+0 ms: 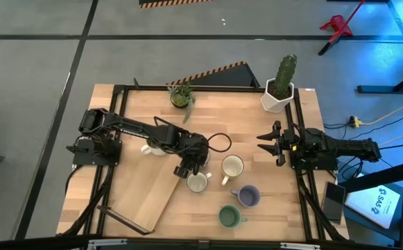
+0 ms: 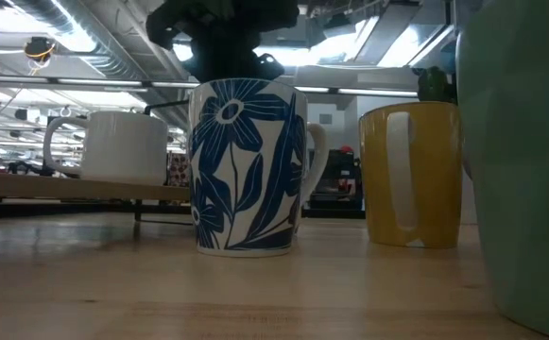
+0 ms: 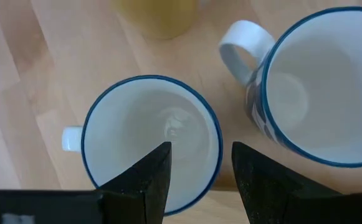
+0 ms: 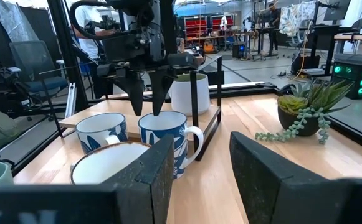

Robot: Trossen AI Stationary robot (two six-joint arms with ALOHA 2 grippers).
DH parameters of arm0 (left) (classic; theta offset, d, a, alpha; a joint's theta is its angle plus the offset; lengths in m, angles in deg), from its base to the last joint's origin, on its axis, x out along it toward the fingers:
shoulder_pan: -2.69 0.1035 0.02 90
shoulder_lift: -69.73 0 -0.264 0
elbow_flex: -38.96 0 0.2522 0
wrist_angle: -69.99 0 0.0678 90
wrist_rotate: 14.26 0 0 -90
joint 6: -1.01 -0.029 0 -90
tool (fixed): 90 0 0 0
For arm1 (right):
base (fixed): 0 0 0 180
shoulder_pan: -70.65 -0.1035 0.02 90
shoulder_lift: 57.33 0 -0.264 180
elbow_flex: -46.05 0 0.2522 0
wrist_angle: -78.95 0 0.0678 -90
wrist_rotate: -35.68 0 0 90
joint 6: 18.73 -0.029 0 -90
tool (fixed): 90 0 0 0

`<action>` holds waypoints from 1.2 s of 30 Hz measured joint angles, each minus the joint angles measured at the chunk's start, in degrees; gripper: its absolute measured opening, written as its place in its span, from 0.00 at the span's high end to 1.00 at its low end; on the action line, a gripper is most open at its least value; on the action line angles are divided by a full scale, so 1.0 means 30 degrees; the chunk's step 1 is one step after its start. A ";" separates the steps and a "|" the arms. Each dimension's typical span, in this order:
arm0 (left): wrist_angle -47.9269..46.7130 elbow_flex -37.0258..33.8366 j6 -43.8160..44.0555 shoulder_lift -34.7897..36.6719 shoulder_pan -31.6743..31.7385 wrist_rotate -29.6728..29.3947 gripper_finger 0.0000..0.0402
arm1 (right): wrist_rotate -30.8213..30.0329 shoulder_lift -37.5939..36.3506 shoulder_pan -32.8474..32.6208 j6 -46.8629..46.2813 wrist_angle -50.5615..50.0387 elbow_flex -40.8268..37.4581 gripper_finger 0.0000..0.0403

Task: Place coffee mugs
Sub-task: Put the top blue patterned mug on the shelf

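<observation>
bare tabletop (image 1: 270, 191) right of the clustered mugs (image 1: 232, 167); wooden tray (image 1: 142, 191) crowding their left

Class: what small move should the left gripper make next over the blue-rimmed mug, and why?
Probably lower slightly: the left gripper is open, with one finger over the mug's inside, the other outside its rim, tips above it. The right gripper waits open, aside.

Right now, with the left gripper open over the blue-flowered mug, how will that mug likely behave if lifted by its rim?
The blue-flowered mug looks like glazed ceramic: probably rigid, heavyish, and slick in the left gripper. Its wide flat base suggests a push slides it rather than tips it. Pinched at one wall, it may swing.
</observation>
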 joint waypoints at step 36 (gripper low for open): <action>-0.0031 -0.0568 0.0991 -0.0871 -0.0577 -0.1299 0.60 | -0.0015 0.0000 0.0000 0.0175 0.0000 -0.0001 0.65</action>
